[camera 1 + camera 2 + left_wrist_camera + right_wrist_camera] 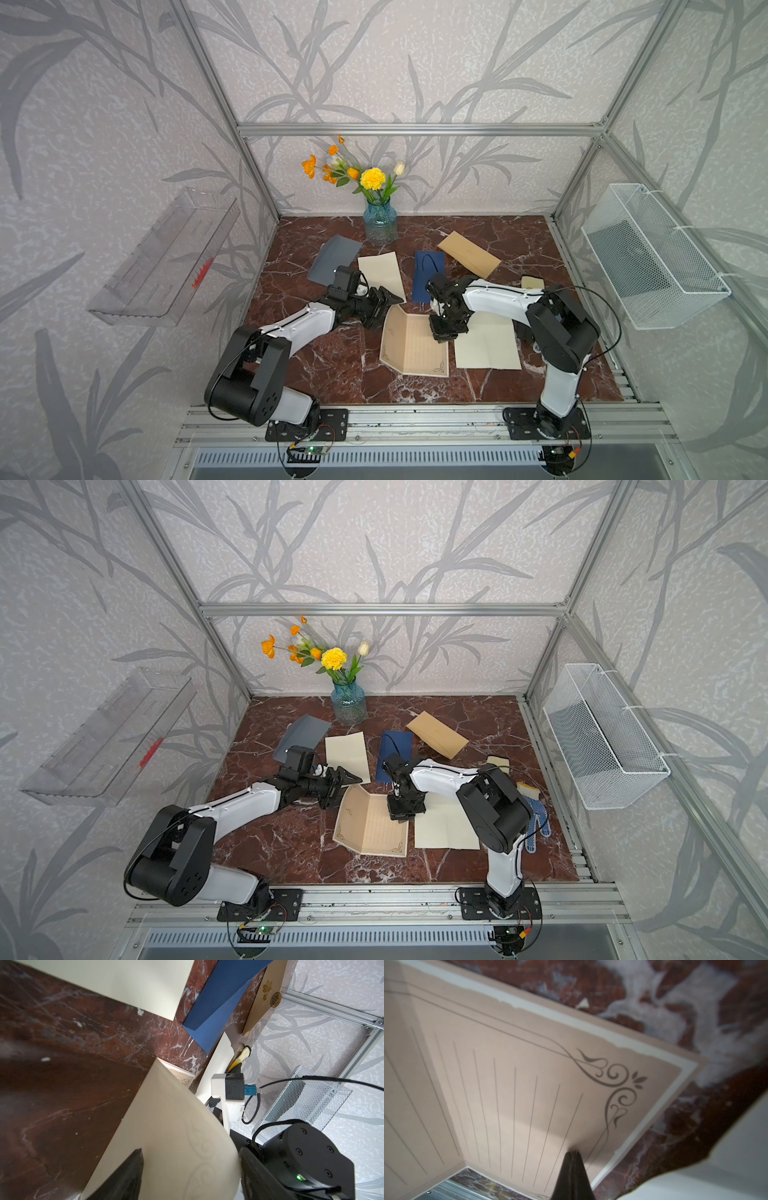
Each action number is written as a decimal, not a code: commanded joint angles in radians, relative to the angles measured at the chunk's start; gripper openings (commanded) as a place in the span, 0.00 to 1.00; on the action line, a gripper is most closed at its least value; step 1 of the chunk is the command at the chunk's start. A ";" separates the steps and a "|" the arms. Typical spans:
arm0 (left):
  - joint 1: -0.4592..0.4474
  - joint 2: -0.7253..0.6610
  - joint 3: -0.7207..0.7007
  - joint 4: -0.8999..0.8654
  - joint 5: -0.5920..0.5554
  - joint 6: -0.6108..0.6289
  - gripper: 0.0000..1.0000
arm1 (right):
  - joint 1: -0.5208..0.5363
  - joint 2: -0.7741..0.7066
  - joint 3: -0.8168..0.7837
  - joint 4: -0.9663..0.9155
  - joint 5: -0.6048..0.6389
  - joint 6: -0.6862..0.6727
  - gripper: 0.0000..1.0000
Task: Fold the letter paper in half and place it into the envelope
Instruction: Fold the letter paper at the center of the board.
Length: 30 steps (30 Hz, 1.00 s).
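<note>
My left hand (384,306) is released, fingers (128,1176) spread either side of the raised left flap of the letter paper (411,353); only the left wrist view shows its plain back. My right hand (572,1169) is clenched, tips pressing the ruled face. The envelope (420,286) lies beyond it on the counter (332,365)

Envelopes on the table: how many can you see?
3. Grey envelope at the back, left of the vase; navy envelope mid-table; tan envelope just right of it, further back. Any under the cream sheets would be hidden.
</note>
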<state>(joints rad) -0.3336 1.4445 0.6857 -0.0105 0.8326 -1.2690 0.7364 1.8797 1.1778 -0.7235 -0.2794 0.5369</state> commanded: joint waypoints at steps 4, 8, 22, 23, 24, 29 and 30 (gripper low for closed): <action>-0.013 -0.010 -0.002 0.072 0.016 -0.040 0.73 | 0.001 0.093 0.046 0.086 -0.103 0.036 0.02; -0.013 0.004 -0.041 0.126 0.014 -0.056 0.73 | 0.001 0.145 0.082 0.113 -0.141 0.054 0.02; -0.013 0.215 -0.096 0.257 0.014 -0.013 0.72 | 0.002 0.142 0.121 0.090 -0.160 0.051 0.02; -0.012 0.225 -0.095 0.248 0.007 -0.004 0.72 | 0.001 0.134 0.128 0.075 -0.153 0.044 0.03; -0.012 0.237 -0.095 0.244 0.002 0.004 0.72 | 0.001 0.122 0.136 0.056 -0.144 0.035 0.04; -0.012 0.272 -0.091 0.239 0.000 0.020 0.72 | -0.013 0.058 0.153 -0.096 -0.065 -0.006 0.35; -0.012 0.271 -0.093 0.238 0.003 0.021 0.72 | -0.022 0.032 0.142 -0.120 -0.052 -0.006 0.43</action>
<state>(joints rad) -0.3431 1.6787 0.6006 0.2691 0.8791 -1.2881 0.7353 1.9793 1.3186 -0.7063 -0.4118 0.5556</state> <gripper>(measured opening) 0.722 0.371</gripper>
